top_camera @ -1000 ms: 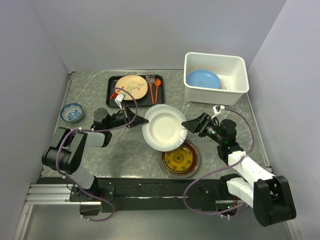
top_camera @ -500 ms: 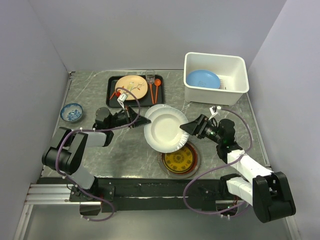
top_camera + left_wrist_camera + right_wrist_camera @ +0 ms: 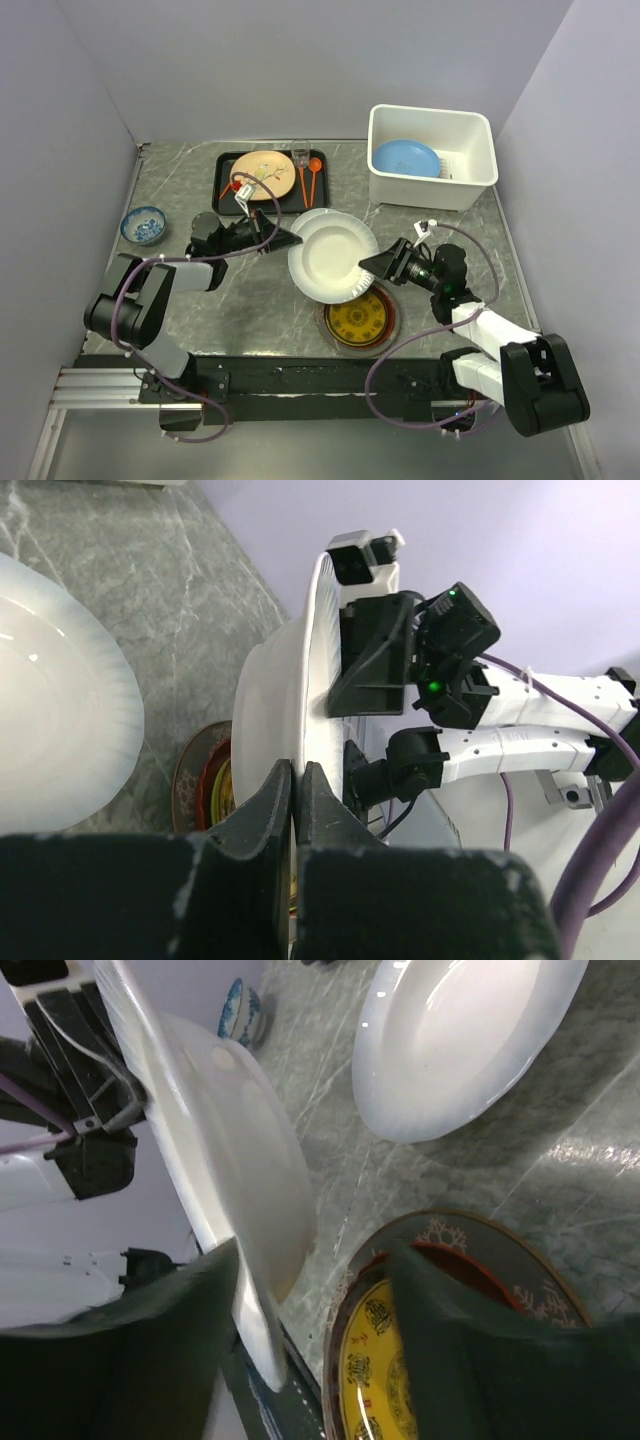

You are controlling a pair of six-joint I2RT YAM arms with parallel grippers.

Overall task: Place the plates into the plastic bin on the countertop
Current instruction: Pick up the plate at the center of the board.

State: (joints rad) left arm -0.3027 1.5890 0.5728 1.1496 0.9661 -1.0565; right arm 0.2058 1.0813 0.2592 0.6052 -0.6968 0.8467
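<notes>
My left gripper [image 3: 287, 240] is shut on the left rim of a white plate [image 3: 333, 262] and holds it tilted above the countertop [image 3: 250, 300]. In the left wrist view the jaws [image 3: 297, 770] pinch that rim edge-on [image 3: 300, 680]. My right gripper [image 3: 374, 266] is open at the plate's right rim; in the right wrist view [image 3: 320, 1345] the rim [image 3: 225, 1150] lies beside one finger. A second white plate [image 3: 470, 1040] lies on the counter behind. A gold-patterned dark red plate [image 3: 360, 318] sits below. The white plastic bin [image 3: 430, 192] holds a blue plate [image 3: 405, 158].
A black tray [image 3: 224, 190] at the back holds a cream floral plate [image 3: 265, 175] and orange utensils [image 3: 310, 178]. A small blue-patterned bowl [image 3: 143, 224] stands at the left. Grey walls close the counter on three sides.
My right gripper has moved down and left to the held plate's right rim. The left gripper has carried the plate slightly to the right.
</notes>
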